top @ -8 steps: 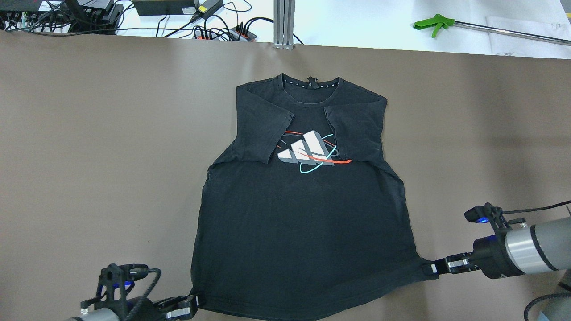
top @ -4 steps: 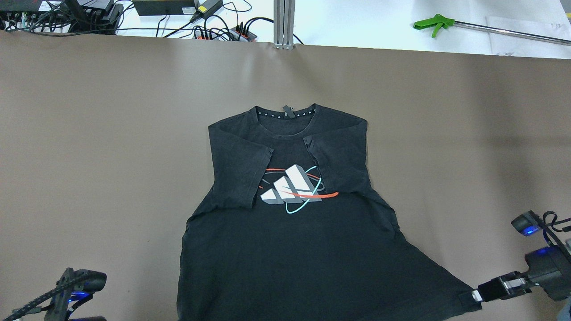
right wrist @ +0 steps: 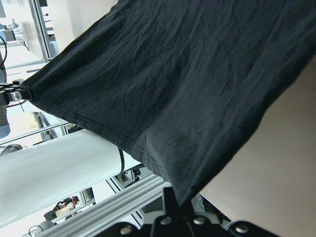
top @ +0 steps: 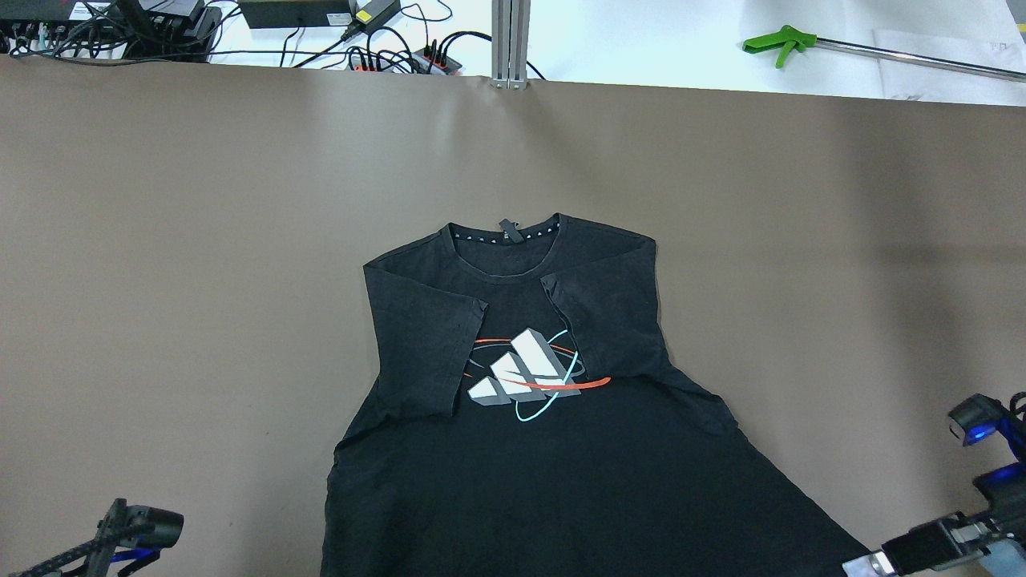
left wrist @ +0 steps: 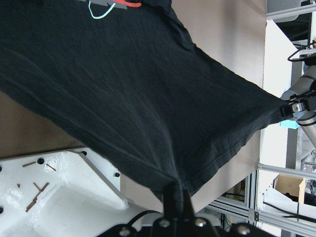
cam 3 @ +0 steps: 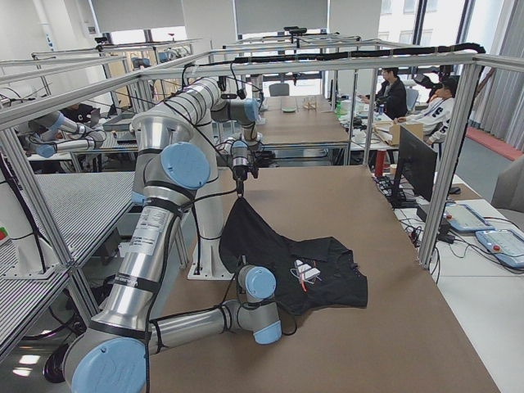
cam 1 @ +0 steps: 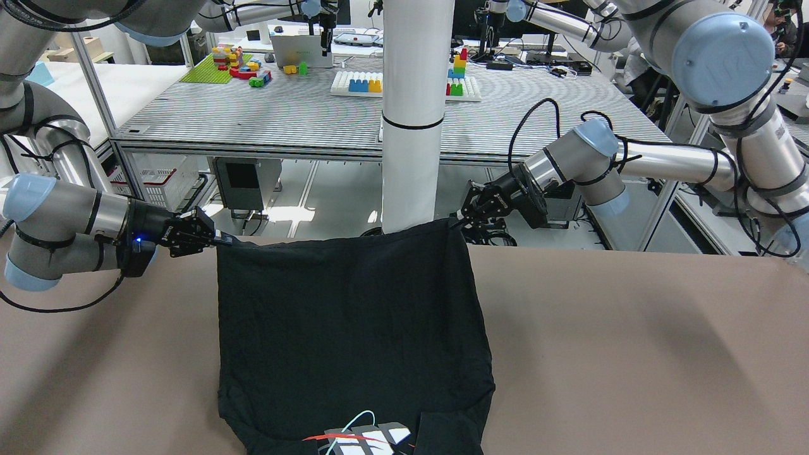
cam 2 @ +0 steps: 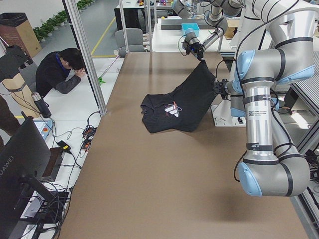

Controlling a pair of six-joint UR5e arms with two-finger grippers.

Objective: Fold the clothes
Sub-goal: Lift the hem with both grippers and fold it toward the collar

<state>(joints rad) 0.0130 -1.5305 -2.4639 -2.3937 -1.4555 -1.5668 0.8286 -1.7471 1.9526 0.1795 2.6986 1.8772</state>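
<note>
Starting on the robot's left: the left gripper (cam 1: 456,222) has its fingers pinched tight on one bottom corner of the black t-shirt (top: 521,481). Its wrist cam shows the hem (left wrist: 197,168) bunched right into the closed tips.

The shirt is only half on the brown table (top: 200,240). The collar (top: 503,240) end lies flat, pointing away from the robot. Both sleeves (top: 425,353) are folded in over the chest, on either side of the white, red and teal logo (top: 525,375) and overlapping its edges. The bottom part rises off the table towards the robot, pulled into a straight, taut line between the two arms. I think the hem is clear of the table edge, but it's hard to judge from the side cams.

Over on the right, the right gripper (cam 1: 224,240) is clamped shut on the other hem corner, same deal. Further right, on the white bench past the table, there's a green grabber tool (top: 773,42) lying around.
</note>
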